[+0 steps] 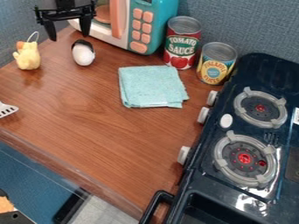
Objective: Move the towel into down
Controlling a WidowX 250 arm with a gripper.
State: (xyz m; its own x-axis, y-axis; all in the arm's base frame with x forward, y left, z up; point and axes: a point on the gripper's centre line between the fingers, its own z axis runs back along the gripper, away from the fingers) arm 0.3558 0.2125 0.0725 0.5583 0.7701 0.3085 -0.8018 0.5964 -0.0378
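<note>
The black gripper (69,36) hangs at the upper left, open, its two fingers pointing down with a gap between them. It is above the back left part of the wooden counter (88,118), up and to the left of the towel. The light teal towel (152,86) lies folded into a rough square on the counter, right of the middle and in front of the cans. Nothing touches the towel from above.
A toy microwave (140,26), a tomato sauce can (182,43) and a pineapple can (217,63) line the back. A black-and-white egg-shaped object (83,53) and yellow plush (27,57) stand left. A spatula (7,110) is at the left edge; the stove (201,188) is right.
</note>
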